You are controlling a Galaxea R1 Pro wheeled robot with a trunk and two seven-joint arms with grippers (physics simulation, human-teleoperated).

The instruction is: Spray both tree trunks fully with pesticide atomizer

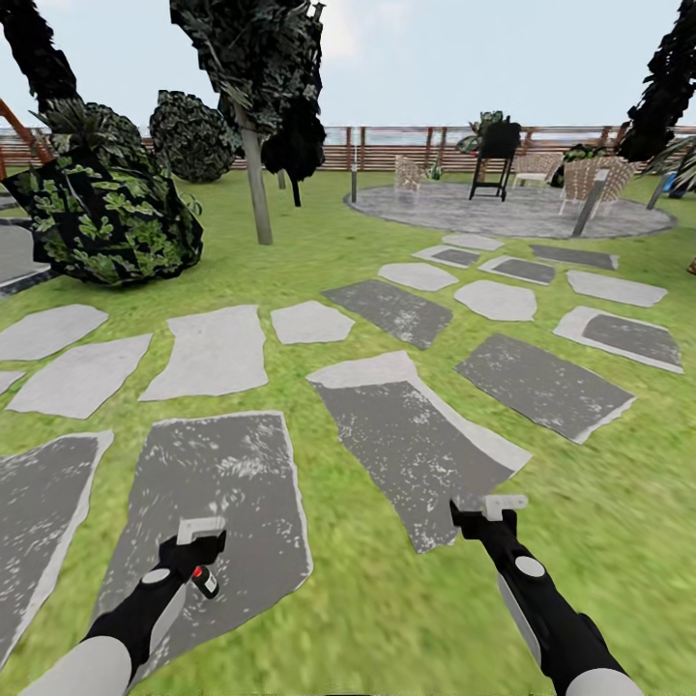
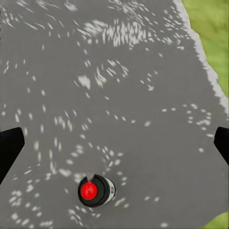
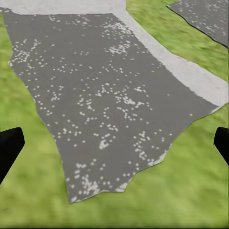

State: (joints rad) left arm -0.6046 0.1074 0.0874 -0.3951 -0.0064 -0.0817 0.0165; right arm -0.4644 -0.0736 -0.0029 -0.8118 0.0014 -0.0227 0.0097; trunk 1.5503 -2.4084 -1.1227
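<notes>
While the robot faces the lawn (image 1: 387, 599), the left gripper (image 1: 200, 532) has the atomizer (image 1: 204, 581) on the stone below its spread fingers (image 2: 9, 148); right gripper (image 1: 491, 507) spread, empty, ready for the trunk (image 1: 257, 188).

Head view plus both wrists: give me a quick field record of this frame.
setting: garden lawn with grey paving stones, slatted wooden fence behind
left claw: over a dark paving stone; fingers spread wide
object near left claw: small dark cylinder with a red top; it is resting on the stone
right claw: open, empty, over the edge of another stone and grass
trees: slim grey trunk ahead left, beside a leafy bush
far ground: round paved patio with chairs
</notes>
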